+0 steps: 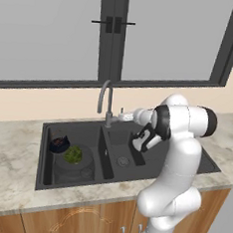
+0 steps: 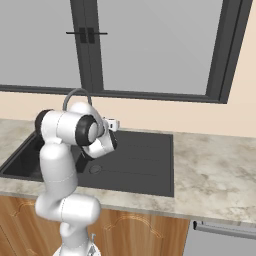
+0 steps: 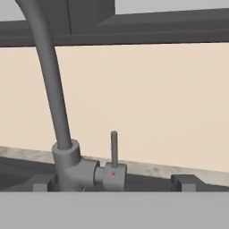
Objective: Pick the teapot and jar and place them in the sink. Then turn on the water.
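The hand (image 3: 114,182) stands wide open and holds nothing, its tips either side of the faucet's (image 3: 49,80) upright lever (image 3: 114,150), which the hand view shows close up. The left base view takes in the sink's (image 1: 72,187) left basin, where the small black teapot (image 1: 59,144) and the grey jar (image 1: 75,161) with green contents sit touching, below the marbled counter (image 1: 10,154).

The sink (image 1: 47,182) is set in the counter (image 1: 11,144) below the window (image 1: 51,28). The teapot (image 1: 59,144) and the jar (image 1: 74,160) sit in its left basin, teapot behind. The faucet (image 1: 104,100) stands behind the divider, its lever (image 3: 114,150) to the right.
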Tool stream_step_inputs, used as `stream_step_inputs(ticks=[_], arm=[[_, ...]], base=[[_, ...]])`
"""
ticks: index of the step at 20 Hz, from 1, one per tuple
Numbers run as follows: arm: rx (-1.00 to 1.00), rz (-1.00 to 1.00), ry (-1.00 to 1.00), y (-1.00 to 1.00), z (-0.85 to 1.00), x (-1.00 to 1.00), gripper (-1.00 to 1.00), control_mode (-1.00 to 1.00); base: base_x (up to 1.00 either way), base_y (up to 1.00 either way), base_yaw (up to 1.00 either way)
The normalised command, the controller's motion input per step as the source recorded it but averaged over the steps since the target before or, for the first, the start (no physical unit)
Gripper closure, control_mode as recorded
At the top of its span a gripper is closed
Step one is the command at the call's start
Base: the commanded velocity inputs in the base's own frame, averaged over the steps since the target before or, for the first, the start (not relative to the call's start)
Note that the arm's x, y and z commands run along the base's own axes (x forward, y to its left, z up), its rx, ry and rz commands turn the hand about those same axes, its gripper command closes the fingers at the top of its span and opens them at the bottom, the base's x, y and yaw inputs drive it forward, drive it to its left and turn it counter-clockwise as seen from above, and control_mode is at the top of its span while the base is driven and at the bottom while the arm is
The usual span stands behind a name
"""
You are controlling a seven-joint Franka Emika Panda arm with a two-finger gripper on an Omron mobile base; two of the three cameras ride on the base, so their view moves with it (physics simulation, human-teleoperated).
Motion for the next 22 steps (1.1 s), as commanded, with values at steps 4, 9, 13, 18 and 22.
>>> stream_step_inputs(ticks=[4,9,13,18,22], arm=[[0.00,-0.01,-0.01,0.00,-0.03,0.17,-1.00,-1.00],[0.00,-0.02,-0.02,0.00,-0.03,0.09,-1.00,-1.00],[0.00,0.00,-0.01,0.00,-0.11,0.10,-1.00,-1.00],[0.00,0.00,0.00,0.00,-0.07,0.09,-1.00,-1.00],[0.00,0.00,0.00,0.00,-0.02,0.18,-1.00,-1.00]], base=[[0.00,0.00,0.00],[0.00,0.00,0.00],[0.00,0.00,0.00],[0.00,0.00,0.00],[0.00,0.00,0.00]])
